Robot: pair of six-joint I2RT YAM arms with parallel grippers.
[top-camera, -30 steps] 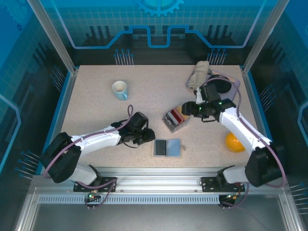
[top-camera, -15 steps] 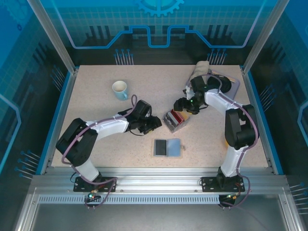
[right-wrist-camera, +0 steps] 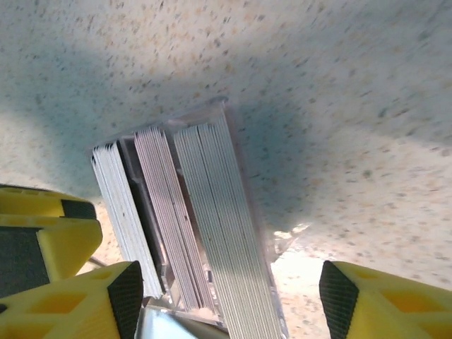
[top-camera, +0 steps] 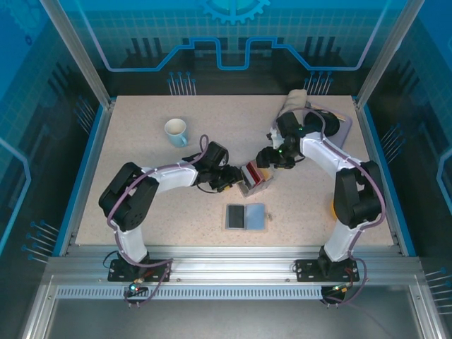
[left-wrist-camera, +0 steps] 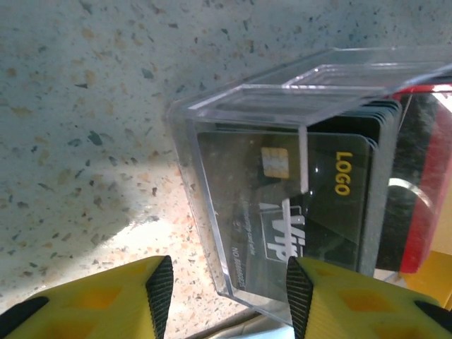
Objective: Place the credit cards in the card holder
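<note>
On the speckled table [top-camera: 296, 212], the left gripper [left-wrist-camera: 229, 286] is spread at 9 o'clock of a clear box [top-camera: 256, 178]. The right gripper [right-wrist-camera: 227, 286] straddles the box's 1 o'clock end, jaws spread. The card holder [top-camera: 246, 216] lies open at 6 o'clock of the box. The credit cards [right-wrist-camera: 176, 219] stand on edge inside the box.

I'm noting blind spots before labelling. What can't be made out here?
Top view: credit cards in the clear box, too small to count.
Left wrist view: red card cut by the right edge; small print on the black card blurred.
Right wrist view: the stacks stand edge-on, faces hidden.
</note>
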